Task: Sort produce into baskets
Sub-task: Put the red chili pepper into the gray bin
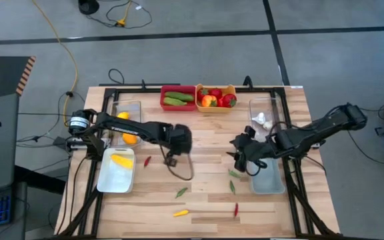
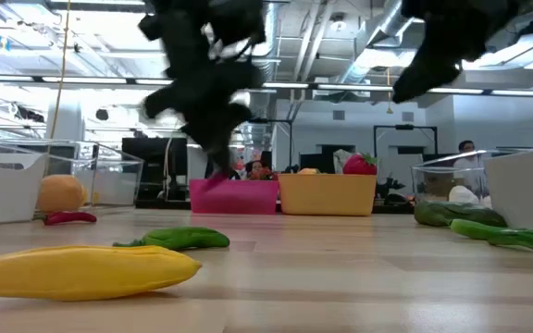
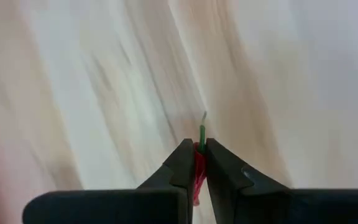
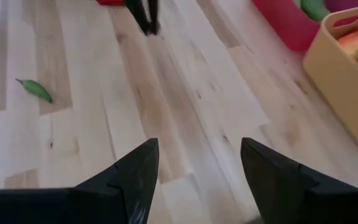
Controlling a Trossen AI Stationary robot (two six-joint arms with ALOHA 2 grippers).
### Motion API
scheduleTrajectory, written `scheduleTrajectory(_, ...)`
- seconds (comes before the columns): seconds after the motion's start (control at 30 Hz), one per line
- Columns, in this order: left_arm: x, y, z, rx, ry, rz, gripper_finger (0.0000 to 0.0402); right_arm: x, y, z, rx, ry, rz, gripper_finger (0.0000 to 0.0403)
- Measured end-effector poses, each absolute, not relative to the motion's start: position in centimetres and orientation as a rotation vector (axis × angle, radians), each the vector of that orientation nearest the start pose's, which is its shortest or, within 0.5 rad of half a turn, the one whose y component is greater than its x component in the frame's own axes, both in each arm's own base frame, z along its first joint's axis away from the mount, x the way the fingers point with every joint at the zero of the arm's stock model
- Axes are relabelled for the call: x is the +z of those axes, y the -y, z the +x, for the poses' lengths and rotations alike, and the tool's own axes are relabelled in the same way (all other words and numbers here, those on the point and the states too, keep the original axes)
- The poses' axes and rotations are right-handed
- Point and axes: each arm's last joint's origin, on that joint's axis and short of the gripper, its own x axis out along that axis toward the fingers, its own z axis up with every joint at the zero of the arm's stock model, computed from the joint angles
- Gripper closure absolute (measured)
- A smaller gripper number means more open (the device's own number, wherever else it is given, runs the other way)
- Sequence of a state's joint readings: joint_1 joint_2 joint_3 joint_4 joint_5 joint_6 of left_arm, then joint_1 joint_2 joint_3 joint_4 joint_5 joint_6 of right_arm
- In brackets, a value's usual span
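My left gripper (image 1: pixel 171 160) hangs over the middle of the wooden table, shut on a small red chili (image 3: pixel 198 168) with a green stem. My right gripper (image 1: pixel 241 159) (image 4: pixel 197 171) stands open above bare wood right of centre, holding nothing. At the far edge, a red bin (image 1: pixel 178 98) holds green cucumbers and an orange-yellow bin (image 1: pixel 217 99) holds red and yellow produce. Loose chilies lie on the wood: a red one (image 1: pixel 147 161), green ones (image 1: pixel 181 192) (image 1: pixel 233 187), a yellow one (image 1: pixel 180 213) (image 2: pixel 81 270) and another red one (image 1: pixel 236 209). My left gripper pinches the red chili's body (image 3: pixel 199 163) between its two fingers. The fingers come from above, slanting steeply down. The chili lies along them, and its green stem (image 3: pixel 202 129) sticks out past the tips. It appears lifted clear of the wood.
A clear tub (image 1: pixel 127 113) with orange pieces and a white tray (image 1: pixel 117 171) with a yellow piece stand at the left. A clear tub (image 1: pixel 262 115) with garlic and a pale tray (image 1: pixel 269 177) stand at the right. Bare wood lies between the two grippers.
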State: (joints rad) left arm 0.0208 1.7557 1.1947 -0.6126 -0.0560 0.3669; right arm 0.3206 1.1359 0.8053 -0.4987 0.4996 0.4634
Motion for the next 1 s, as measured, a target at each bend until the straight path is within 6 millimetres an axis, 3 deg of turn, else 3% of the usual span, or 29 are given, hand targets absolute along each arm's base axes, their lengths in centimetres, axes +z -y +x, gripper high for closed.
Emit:
scheduleTrajectory(0.17,22.9,-0.7,37.6,-0.103,-0.870,0.213,0.0385,22.5,-5.6,21.5,-0.327,-0.638,0.142,0.0147)
scheduleTrajectory(0.37,26.2,-0.7,39.6,-0.065,-0.594,0.104,0.0385,21.3,-6.1,23.0,-0.299,-0.581,0.125,0.0147)
scheduleTrajectory(0.63,27.4,-0.4,40.3,-0.037,-0.447,0.009,0.0385,20.7,-6.8,25.6,-0.297,-0.438,0.032,0.0147)
scheduleTrajectory(0.8,27.6,0.5,40.4,-0.053,-0.426,-0.016,0.0385,20.7,-6.7,25.9,-0.390,-0.391,0.019,0.0148)
scheduleTrajectory(1.0,27.7,1.1,40.4,-0.070,-0.425,-0.002,0.0385,21.2,-6.8,26.1,-0.375,-0.349,0.019,0.0171)
